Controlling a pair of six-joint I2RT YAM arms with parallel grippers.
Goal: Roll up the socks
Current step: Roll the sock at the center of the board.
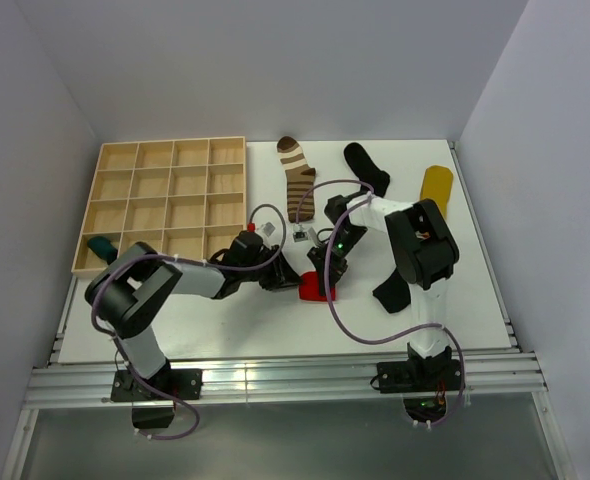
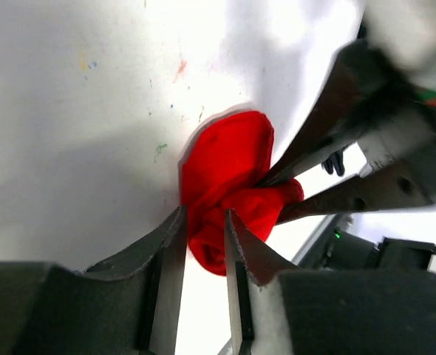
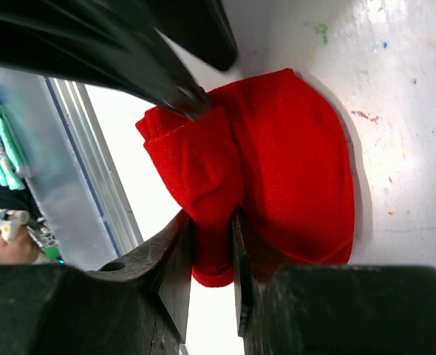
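Lying near the front middle of the white table (image 1: 475, 310), the small red fabric sock (image 1: 316, 287) is only partly rolled, with one end bunched up and the other end flat. The right gripper (image 3: 212, 218) has its fingers nearly closed, pinching that bunched part, and the left gripper has its fingers partly open beside it. One dark teal sock (image 1: 102, 248) sits bundled in a corner box of the wooden tray (image 1: 165, 150), so I think most work is left: the brown-and-cream striped sock (image 1: 297, 178), the yellow sock (image 1: 436, 188), a black sock (image 1: 367, 168) and another black sock (image 1: 392, 292) lie flat.
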